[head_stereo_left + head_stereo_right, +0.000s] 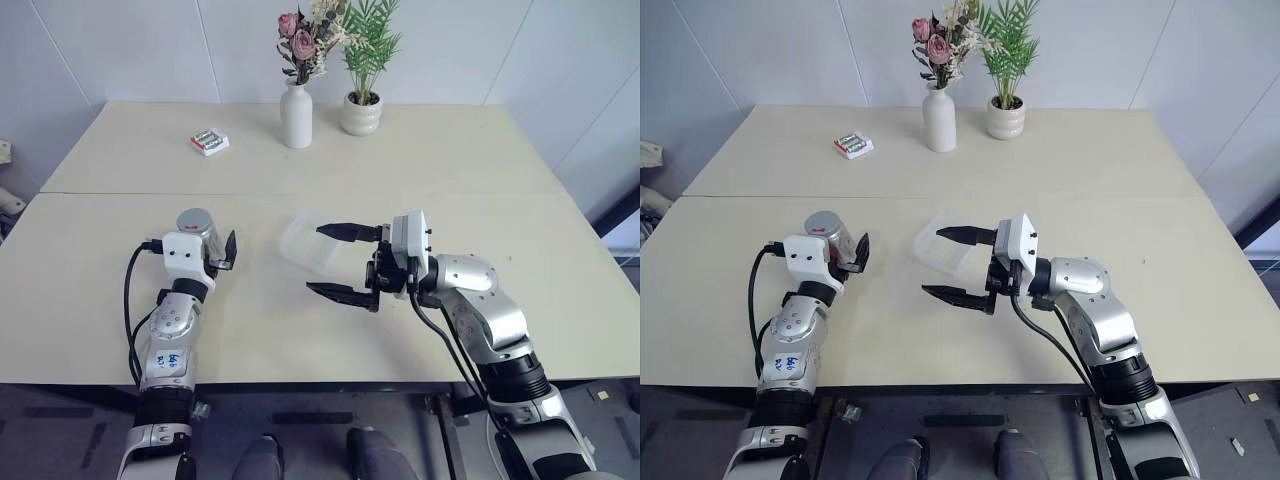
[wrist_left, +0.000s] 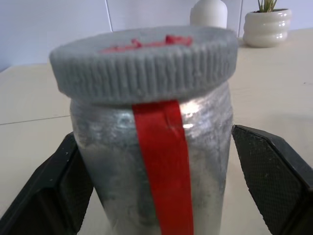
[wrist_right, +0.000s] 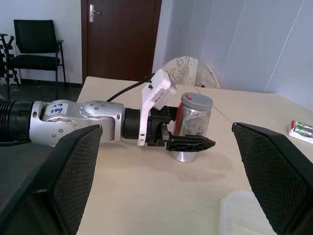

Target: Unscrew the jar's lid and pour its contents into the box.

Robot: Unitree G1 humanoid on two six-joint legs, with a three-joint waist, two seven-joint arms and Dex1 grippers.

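The jar (image 1: 200, 232) stands upright on the table at the left, a red strip down its side (image 2: 164, 166). Its grey ribbed lid (image 2: 146, 63) sits on top, marked in red. My left gripper (image 1: 207, 247) reaches level from the near side, its open fingers (image 2: 264, 166) closing on either side of the jar below the lid, not yet gripping it. The contents cannot be made out through the wall. The box (image 1: 300, 240), a clear shallow tray, lies at the table's middle. Just above its near side my right gripper (image 1: 315, 258) points left, open and holding nothing. The right wrist view faces the jar (image 3: 193, 125).
A white vase of flowers (image 1: 296, 115) and a small potted plant (image 1: 362, 112) stand at the table's far edge. A white pack of green batteries (image 1: 209, 141) lies at the far left. A seam runs across the table (image 1: 100, 193) behind the jar.
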